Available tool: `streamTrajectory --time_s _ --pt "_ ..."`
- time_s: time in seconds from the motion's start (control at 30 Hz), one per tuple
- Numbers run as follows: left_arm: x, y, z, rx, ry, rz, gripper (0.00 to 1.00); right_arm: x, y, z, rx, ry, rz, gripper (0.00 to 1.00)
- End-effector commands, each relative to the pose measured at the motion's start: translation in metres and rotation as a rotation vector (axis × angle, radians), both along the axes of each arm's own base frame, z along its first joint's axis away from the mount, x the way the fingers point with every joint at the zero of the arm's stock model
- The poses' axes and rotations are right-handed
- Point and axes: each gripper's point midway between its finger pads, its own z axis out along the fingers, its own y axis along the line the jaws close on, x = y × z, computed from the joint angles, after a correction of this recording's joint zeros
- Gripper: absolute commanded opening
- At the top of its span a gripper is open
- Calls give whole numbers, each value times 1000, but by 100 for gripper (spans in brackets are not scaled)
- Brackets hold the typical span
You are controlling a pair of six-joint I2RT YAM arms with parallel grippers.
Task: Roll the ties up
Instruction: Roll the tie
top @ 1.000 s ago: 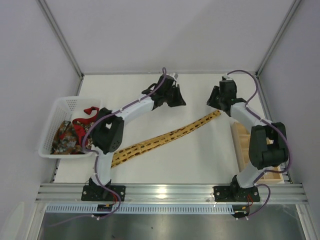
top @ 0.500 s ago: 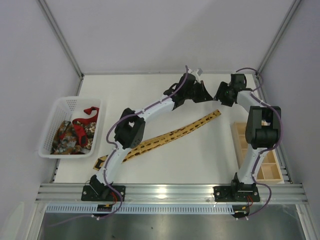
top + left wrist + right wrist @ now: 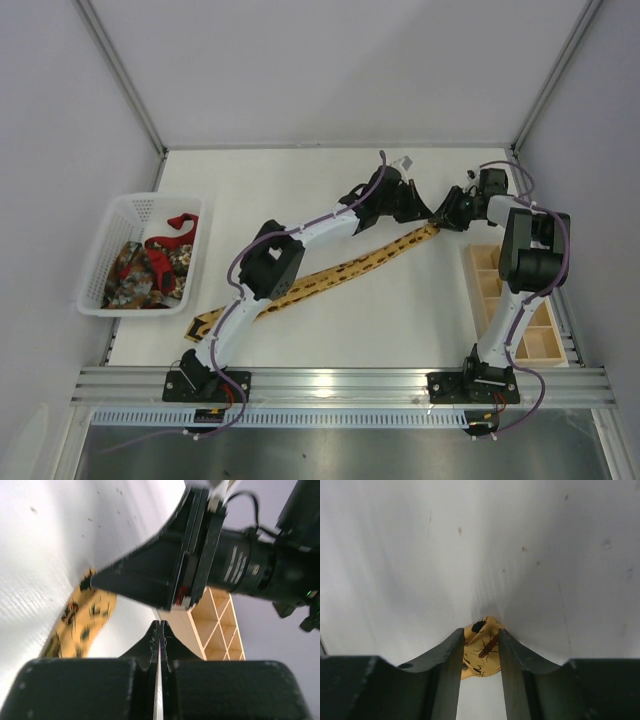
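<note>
The yellow tie [image 3: 340,270] with small dark marks lies slantwise over the white table, wide end near left, narrow end far right. My right gripper [image 3: 438,222] is down at that narrow end. In the right wrist view the crumpled tie tip [image 3: 481,650] fills the gap between both fingers, and the right gripper [image 3: 481,637] is still closing on it. My left gripper [image 3: 420,208] hovers just left of it, shut and empty [image 3: 160,625], with the yellow tie [image 3: 80,620] below to its left. A red tie [image 3: 165,240] and a dark patterned tie [image 3: 130,275] lie in the basket.
A white plastic basket [image 3: 100,250] stands at the table's left edge. A wooden compartment tray [image 3: 490,290] sits along the right edge, close to the right gripper, and also shows as the wooden tray [image 3: 217,625] in the left wrist view. Both arms stretch over the table's far right.
The left arm swung right and stretched out to the tie's narrow end. The right gripper dropped onto that end and is still closing on it. The tie slid a little.
</note>
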Motion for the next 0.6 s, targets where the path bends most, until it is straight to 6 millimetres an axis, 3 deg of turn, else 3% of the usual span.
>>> streamTrajectory --time_s 0.0,0.23,0.47,0.57 --pt "8 -1 38 -85 -61 14 0 0 11 16 54 -67 31 38" --pt "7 8 33 -30 -71 20 1 -1 2 12 34 -51 -10 40" --pt "-6 17 16 48 22 18 1 -4 -18 59 -56 -96 -96 50" --pt "-17 16 17 30 37 -36 1 -14 -23 72 -86 -67 -118 50"
